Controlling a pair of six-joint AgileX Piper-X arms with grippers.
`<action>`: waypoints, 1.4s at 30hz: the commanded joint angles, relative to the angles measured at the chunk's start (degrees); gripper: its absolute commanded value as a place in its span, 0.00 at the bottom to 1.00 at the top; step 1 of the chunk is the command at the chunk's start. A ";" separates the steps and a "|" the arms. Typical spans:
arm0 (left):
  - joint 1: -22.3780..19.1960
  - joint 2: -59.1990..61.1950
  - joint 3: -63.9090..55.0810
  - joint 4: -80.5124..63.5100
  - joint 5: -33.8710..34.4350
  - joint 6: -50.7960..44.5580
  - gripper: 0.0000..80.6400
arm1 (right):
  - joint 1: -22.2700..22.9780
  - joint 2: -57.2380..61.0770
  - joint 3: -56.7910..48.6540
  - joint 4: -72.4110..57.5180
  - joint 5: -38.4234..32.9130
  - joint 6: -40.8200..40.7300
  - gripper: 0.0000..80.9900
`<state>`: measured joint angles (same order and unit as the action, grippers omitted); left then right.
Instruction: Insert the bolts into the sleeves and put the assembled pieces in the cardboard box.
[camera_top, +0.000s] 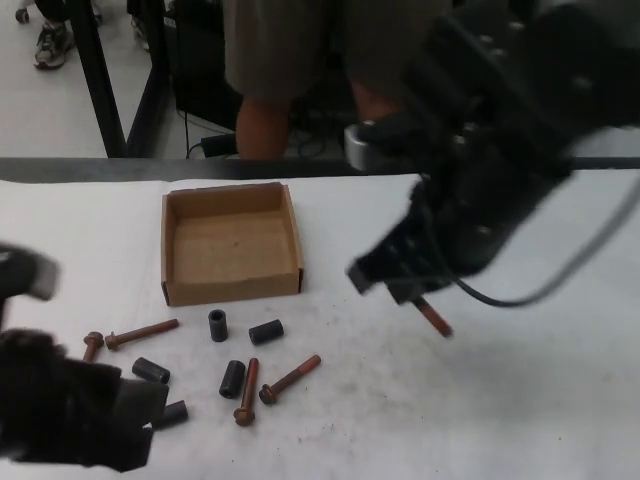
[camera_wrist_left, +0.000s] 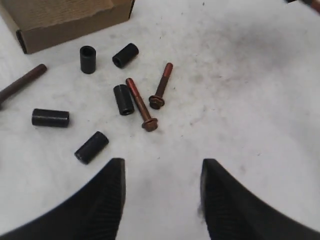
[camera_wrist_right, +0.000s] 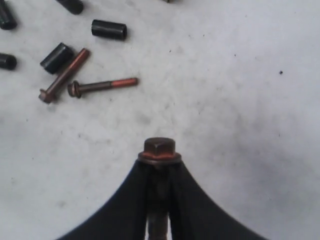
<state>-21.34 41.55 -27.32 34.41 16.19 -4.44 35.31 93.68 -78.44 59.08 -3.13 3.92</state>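
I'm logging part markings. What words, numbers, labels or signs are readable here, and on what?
None can be read.
The box is blank.
The loose bolts and sleeves bear no legible marks.
The head of the held bolt in the right gripper shows no stamp I can make out.

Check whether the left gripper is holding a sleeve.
No; the left gripper is open, with nothing between its fingers.
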 joint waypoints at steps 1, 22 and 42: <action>0.10 12.22 -5.93 4.32 -4.88 14.22 0.55 | -0.29 -8.40 7.11 -0.77 -3.64 -0.51 0.00; 0.07 42.98 -22.25 9.64 -10.10 41.55 0.53 | -0.29 -31.09 25.29 0.72 -5.19 -0.40 0.00; -0.54 46.48 -22.23 11.78 -8.10 45.36 0.50 | -0.29 -31.08 25.28 0.43 -5.35 -0.40 0.00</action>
<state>-21.66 86.57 -49.06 46.35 8.82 40.17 35.31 63.21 -53.12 59.67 -7.58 3.92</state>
